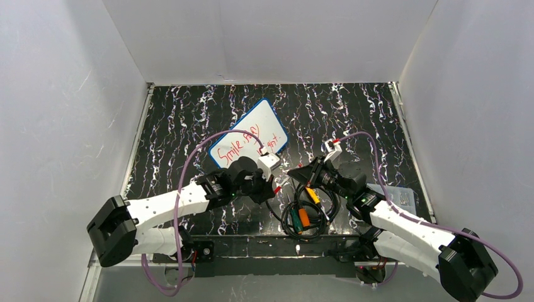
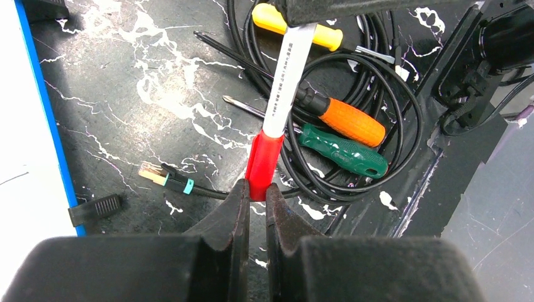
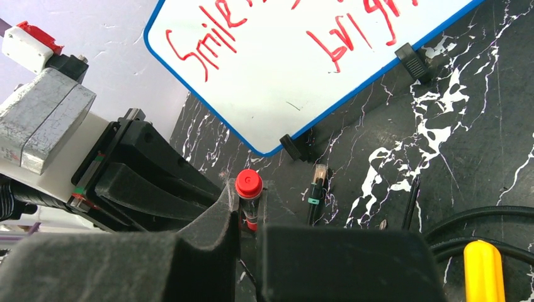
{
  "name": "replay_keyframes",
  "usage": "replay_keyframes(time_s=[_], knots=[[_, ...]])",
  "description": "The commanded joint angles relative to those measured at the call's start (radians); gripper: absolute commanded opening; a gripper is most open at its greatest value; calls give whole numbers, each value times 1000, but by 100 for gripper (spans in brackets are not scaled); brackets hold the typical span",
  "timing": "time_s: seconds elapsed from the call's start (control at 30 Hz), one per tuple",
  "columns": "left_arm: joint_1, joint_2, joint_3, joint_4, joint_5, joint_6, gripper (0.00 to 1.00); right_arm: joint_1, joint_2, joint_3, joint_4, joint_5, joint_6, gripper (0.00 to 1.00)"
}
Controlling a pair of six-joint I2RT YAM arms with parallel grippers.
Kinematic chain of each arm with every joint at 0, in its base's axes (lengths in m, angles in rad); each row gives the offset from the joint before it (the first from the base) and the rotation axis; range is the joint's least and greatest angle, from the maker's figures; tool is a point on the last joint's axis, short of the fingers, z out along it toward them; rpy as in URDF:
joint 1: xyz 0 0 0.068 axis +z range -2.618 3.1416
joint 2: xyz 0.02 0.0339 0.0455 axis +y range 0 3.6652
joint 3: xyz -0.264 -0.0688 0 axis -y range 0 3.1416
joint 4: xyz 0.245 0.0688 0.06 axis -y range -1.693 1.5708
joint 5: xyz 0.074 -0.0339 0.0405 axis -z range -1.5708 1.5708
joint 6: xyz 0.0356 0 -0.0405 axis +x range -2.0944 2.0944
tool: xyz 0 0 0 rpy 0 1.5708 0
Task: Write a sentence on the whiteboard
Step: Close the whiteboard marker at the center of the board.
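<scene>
Reader: What does each tool grip?
Legend: The left gripper (image 2: 255,192) is clamped on the red cap (image 2: 263,157) of a marker (image 2: 286,82). The right gripper (image 3: 249,204) is closed round the white barrel of the same marker, which spans the gap between the two.
Reader: And where is the board?
Legend: The whiteboard (image 1: 258,116) lies flat and askew on the marbled black table (image 1: 352,119), just beyond the grippers and left of centre. The sentence (image 1: 234,145) crosses it in red, in two lines; "Smile" is legible, the remainder partly hidden. Nearer the arms' bases, an orange screwdriver (image 2: 352,123), a green screwdriver (image 2: 346,157) and a yellow screwdriver (image 2: 296,25) lie on a coiled black cable (image 2: 403,107)
</scene>
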Motion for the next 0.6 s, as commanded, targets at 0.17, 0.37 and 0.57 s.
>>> replay_keyframes(time_s=[0.17, 0.37, 0.57], knots=[[16, 3, 153, 279, 5, 8, 0, 73, 22, -54, -73, -164, 25, 1], [20, 19, 177, 296, 3, 5, 0, 83, 21, -63, -72, -160, 30, 1], [25, 31, 199, 307, 9, 3, 0, 91, 33, -67, -65, -156, 32, 1]])
